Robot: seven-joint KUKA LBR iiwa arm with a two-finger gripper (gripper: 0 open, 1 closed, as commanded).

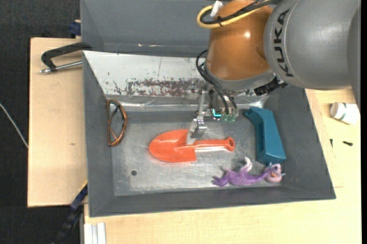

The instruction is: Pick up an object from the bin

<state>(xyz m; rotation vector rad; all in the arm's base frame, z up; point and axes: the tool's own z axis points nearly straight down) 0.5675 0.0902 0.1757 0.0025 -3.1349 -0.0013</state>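
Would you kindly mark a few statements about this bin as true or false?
1. The end effector is over the orange scoop. True.
2. The purple lizard toy lies at the view's upper left. False: it lies at the lower right.
3. The teal block lies right of the scoop. True.
4. The brown glasses rest on the scoop. False: they lie apart, by the bin's left wall.

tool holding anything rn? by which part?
Cannot tell. The tool is down at the orange scoop, at the bowl's rear edge near the handle; a grip isn't visible. The scoop lies on the bin floor.
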